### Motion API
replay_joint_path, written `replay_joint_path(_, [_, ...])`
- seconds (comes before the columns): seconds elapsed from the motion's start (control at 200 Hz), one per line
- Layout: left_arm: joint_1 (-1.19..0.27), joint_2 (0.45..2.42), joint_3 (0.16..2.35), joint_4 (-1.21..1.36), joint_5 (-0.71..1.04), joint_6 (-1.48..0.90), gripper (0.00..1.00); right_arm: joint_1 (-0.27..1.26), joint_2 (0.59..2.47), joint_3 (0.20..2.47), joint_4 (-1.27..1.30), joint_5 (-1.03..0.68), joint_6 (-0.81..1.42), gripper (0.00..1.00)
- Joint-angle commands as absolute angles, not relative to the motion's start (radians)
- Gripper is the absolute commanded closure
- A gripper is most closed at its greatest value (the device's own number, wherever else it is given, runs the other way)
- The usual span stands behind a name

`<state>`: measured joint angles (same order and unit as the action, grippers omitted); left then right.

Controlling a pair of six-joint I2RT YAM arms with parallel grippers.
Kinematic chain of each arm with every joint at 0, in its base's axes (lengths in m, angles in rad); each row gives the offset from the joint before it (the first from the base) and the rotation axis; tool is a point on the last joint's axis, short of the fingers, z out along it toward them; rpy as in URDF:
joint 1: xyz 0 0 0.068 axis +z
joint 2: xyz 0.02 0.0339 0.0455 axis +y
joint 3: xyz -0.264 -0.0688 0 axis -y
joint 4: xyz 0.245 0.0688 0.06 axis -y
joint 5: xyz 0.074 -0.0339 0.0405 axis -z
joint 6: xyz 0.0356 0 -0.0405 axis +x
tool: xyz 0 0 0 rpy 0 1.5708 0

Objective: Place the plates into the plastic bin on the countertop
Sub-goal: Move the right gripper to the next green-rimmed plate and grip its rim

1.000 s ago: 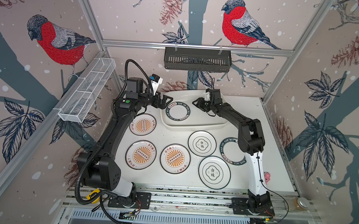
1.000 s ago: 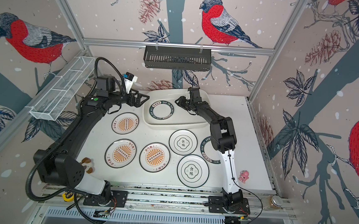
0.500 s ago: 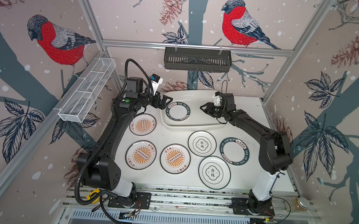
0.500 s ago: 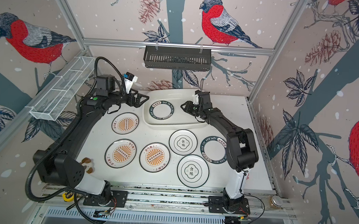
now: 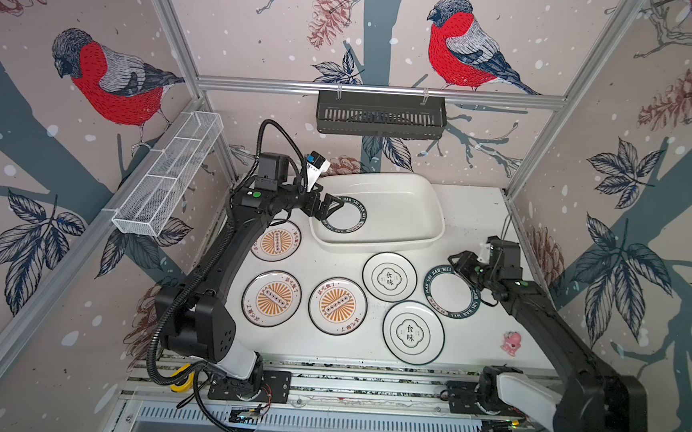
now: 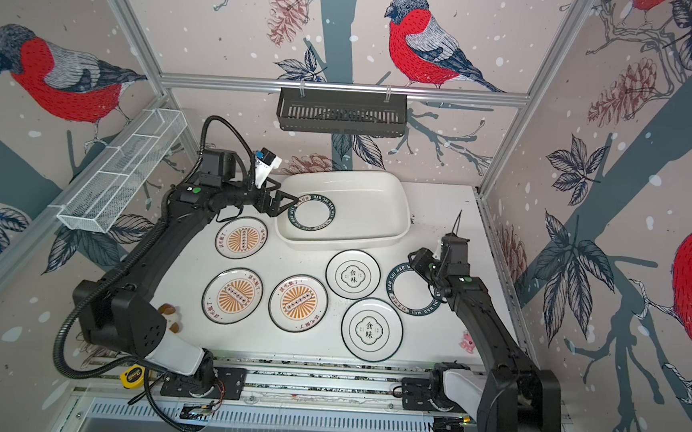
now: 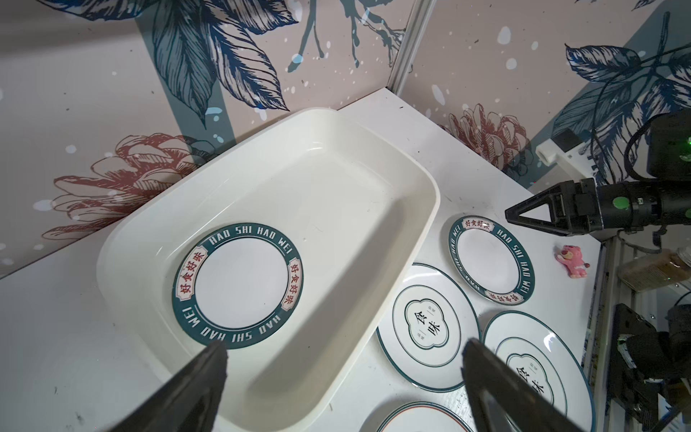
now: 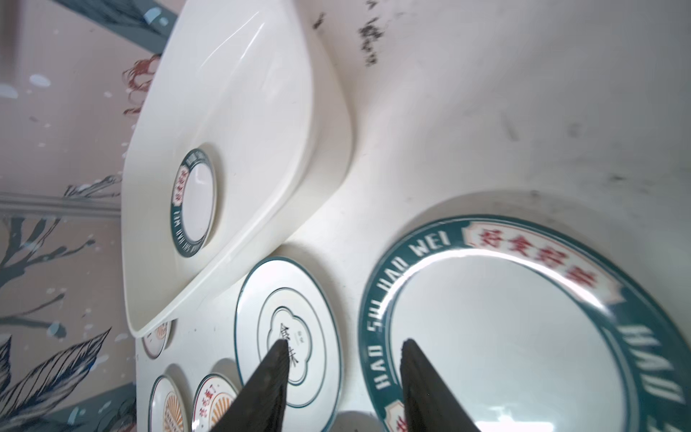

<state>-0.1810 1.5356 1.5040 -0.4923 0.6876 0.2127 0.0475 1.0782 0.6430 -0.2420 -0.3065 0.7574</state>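
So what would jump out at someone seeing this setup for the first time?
Probably the big red-breasted birds painted on the walls. Then six patterned plates spread over the white countertop, with a seventh, teal-ringed plate lying in the cream bin at the back. Two black robot arms reach in from the front, the left hand open near that plate.

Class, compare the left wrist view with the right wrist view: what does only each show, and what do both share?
Only the left wrist view shows the pink toy. Only the right wrist view shows sunburst plates with their orange centres. Both show the plastic bin holding one lettered plate, a second lettered plate on the countertop, and a quatrefoil plate beside it.
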Motion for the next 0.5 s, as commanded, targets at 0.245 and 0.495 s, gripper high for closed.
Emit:
replay_joint_path(0.245, [-0.208, 1.564, 1.526, -0.525, 0.767, 0.248, 0.03, -0.087, 0.914, 0.514, -0.519, -0.260, 0.733, 0.47])
replay_joint_path(0.495, [-0.217, 1.572, 1.524, -0.518, 0.770, 0.245, 0.03, -0.119, 0.898, 0.428, -0.547, -0.328, 0.752, 0.47])
